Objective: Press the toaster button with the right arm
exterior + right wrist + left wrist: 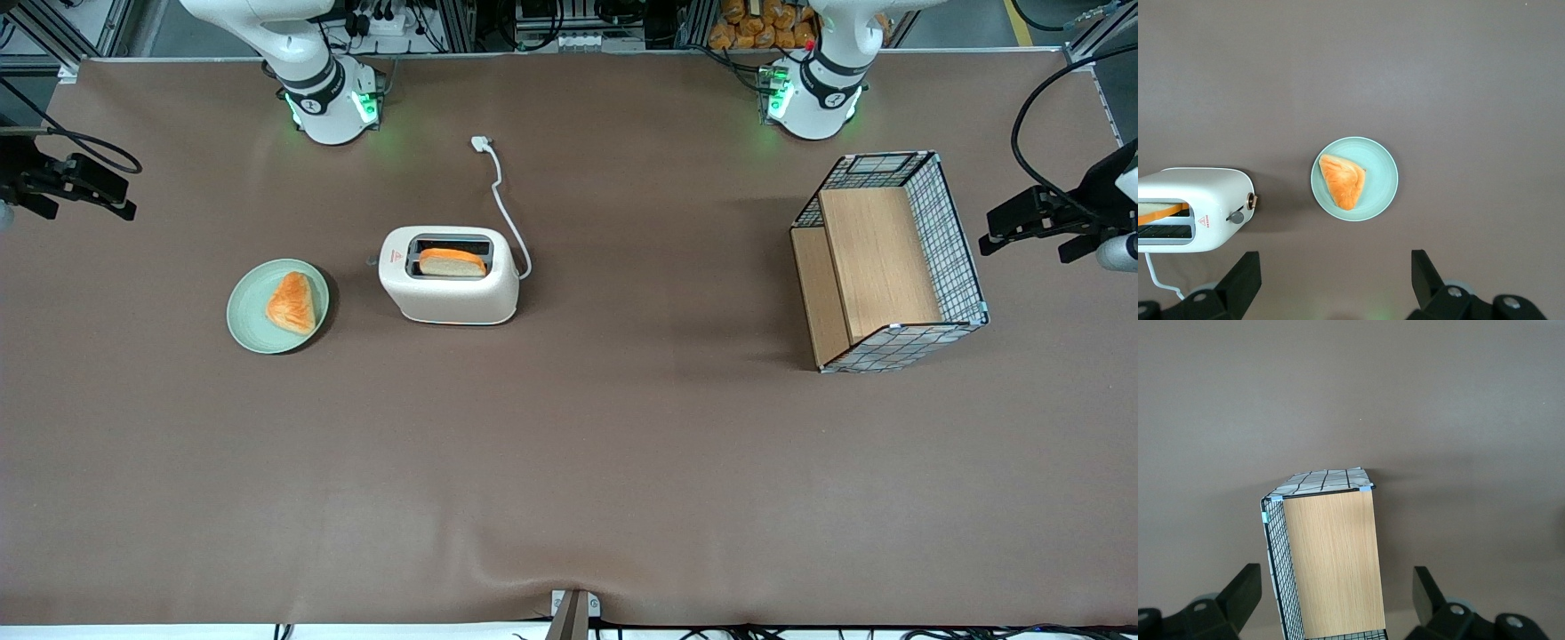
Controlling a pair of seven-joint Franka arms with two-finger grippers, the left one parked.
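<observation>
The cream-white toaster (pixel 449 276) stands mid-table with a slice of bread (pixel 452 261) in its slot. Its red triangle mark (pixel 1205 219) faces the working arm's end. The toaster button (pixel 373 260) is a small copper-coloured nub (pixel 1237 217) sticking out of that narrow end, with a small round knob (pixel 1252 201) beside it. My right gripper (pixel 1336 273) hangs open high above the table, with nothing between its black fingers (pixel 1245 270). It is apart from the toaster (pixel 1191 208). The gripper itself is at the left edge of the front view; the right arm's base (pixel 329 98) shows at the top.
A green plate (pixel 253 333) with a piece of toast (pixel 292 303) lies beside the toaster's button end, also in the right wrist view as the plate (pixel 1381 177). The white cord and plug (pixel 481 142) trail away from the camera. A wire basket with wooden boards (pixel 889 262) stands toward the parked arm's end.
</observation>
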